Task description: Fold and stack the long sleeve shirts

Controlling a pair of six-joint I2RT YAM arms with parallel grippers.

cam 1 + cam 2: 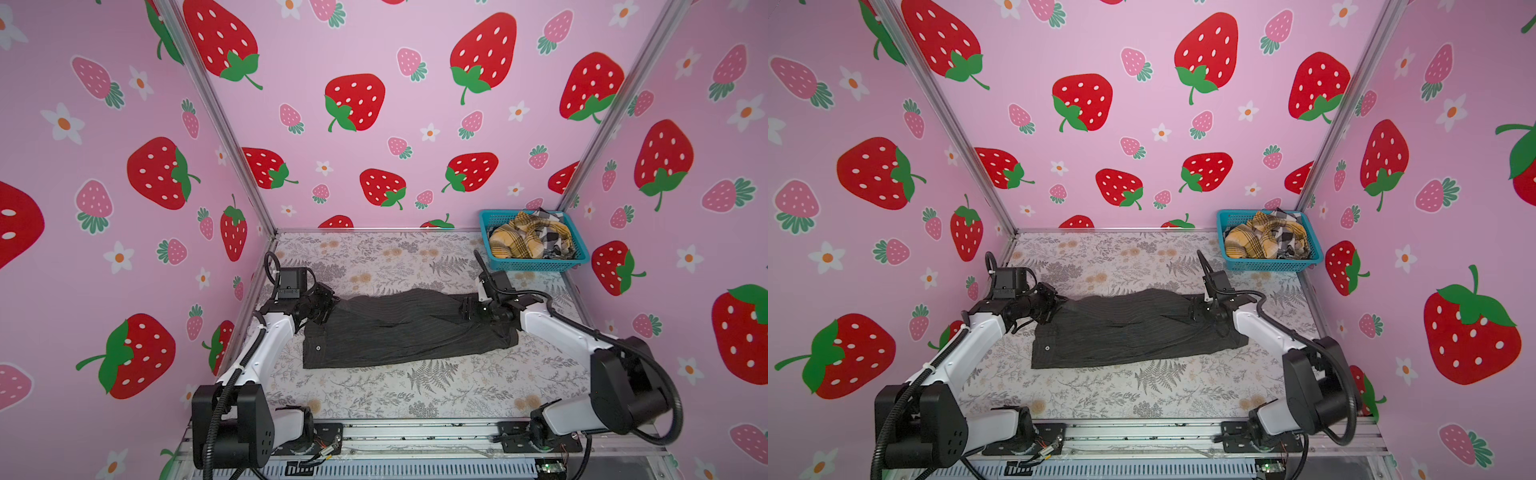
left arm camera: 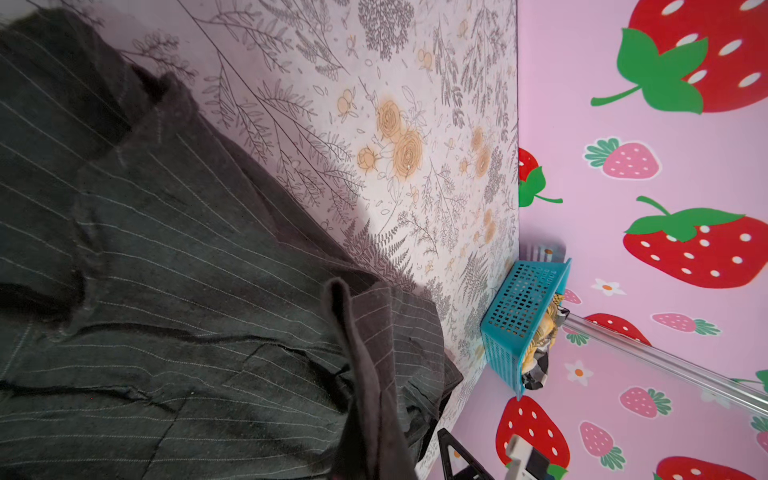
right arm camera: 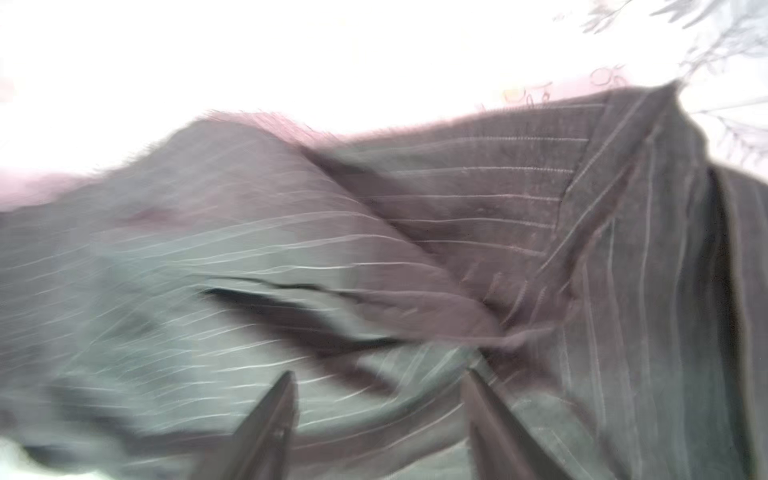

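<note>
Lying rumpled on the floral table (image 1: 374, 257), the soft charcoal pinstriped shirt (image 1: 399, 332) is pinched at its edge by the clenched left pincer (image 1: 331, 306); the right pincer (image 3: 378, 374) is spread, released.

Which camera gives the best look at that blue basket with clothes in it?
Both top views: the basket is seen from above with the yellow plaid shirt inside. The left wrist view shows its mesh side and some of the clothes; the right wrist view misses it.

Teal mesh basket (image 1: 536, 264) far right corner of floral tabletop (image 1: 374, 257); strawberry-print walls (image 1: 415, 104) around
</note>
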